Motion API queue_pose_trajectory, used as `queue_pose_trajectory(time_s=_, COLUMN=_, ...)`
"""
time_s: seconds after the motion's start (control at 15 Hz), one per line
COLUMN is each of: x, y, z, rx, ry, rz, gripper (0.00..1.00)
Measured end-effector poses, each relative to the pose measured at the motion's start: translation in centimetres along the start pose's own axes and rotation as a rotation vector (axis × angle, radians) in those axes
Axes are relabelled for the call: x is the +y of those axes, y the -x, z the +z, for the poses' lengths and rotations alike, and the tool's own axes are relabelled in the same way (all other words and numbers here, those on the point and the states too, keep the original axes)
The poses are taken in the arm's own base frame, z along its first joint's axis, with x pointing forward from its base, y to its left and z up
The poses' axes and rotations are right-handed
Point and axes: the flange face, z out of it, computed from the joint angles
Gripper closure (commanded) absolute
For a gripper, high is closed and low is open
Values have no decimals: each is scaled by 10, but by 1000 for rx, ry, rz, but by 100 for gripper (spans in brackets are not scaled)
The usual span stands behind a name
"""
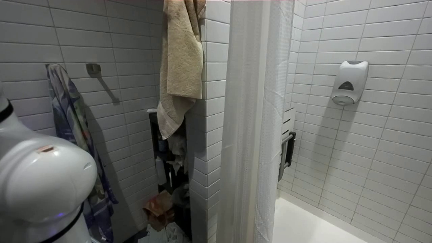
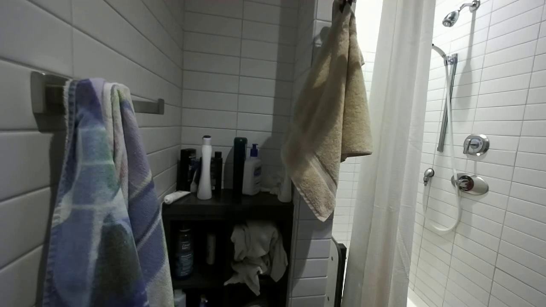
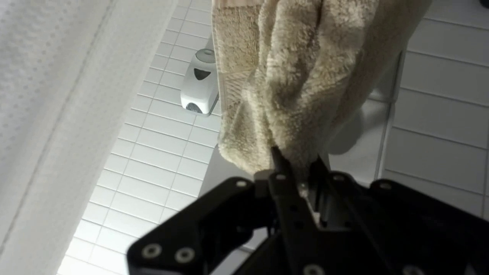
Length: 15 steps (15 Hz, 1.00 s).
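Towel (image 3: 301, 76): hanging bunched from your claw (image 3: 296, 162), near the curtain (image 2: 392, 170)
Claw: yep, you're pinching the towel
Blue towel (image 2: 98, 192): draping over the rail (image 2: 147, 105), well apart

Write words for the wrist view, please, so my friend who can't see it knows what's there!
Black robot jaws pinch a bunched tan towel, which spreads up to the top of the picture. A white curtain covers the left edge, and between curtain and towel a white dispenser shows on a tiled wall.
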Motion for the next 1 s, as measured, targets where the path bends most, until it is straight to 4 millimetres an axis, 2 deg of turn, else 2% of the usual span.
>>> queue_pose_trajectory(time_s=0.6, x=-5, y=0, z=-9, rx=-114, ry=-101, rz=8, gripper=96)
queue_pose_trajectory(time_s=0.67, x=-18, y=4, z=-8, rx=-118, ry=-147, rz=-4, gripper=96)
queue_pose_trajectory(time_s=0.73, x=-41, y=15, z=-3, rx=-120, ry=-200, rz=-33, gripper=96)
queue_pose_trajectory(time_s=0.87, x=-99, y=45, z=5, rx=-122, ry=-296, rz=-119, gripper=96)
queue_pose_trajectory(time_s=1.0, x=-162, y=80, z=1, rx=-119, ry=-383, rz=-217, gripper=96)
